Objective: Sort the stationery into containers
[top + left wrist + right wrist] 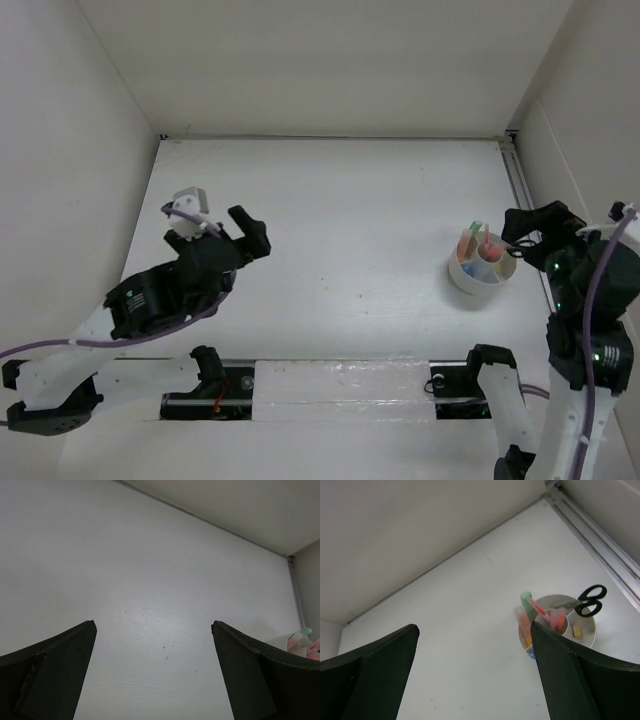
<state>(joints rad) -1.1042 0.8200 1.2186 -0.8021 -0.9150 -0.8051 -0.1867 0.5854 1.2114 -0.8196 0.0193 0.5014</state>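
Note:
The round white divided cup (463,282) stands at the right of the table. It holds the black-handled scissors (588,601), a mint-green marker (525,598), thin pink pens (540,609), an orange marker (522,621), a light-blue marker (478,271) and a small yellow piece (577,631). My right gripper (516,238) is open and empty, just right of the cup and above it; in the right wrist view the right gripper (472,627) frames bare table, and its right finger hides part of the cup (593,632). My left gripper (256,236) is open and empty over the left of the table.
White walls enclose the table on three sides. A metal rail (520,185) runs along the right wall behind the cup. The cup's edge with a green marker tip (302,631) shows at the far right of the left wrist view.

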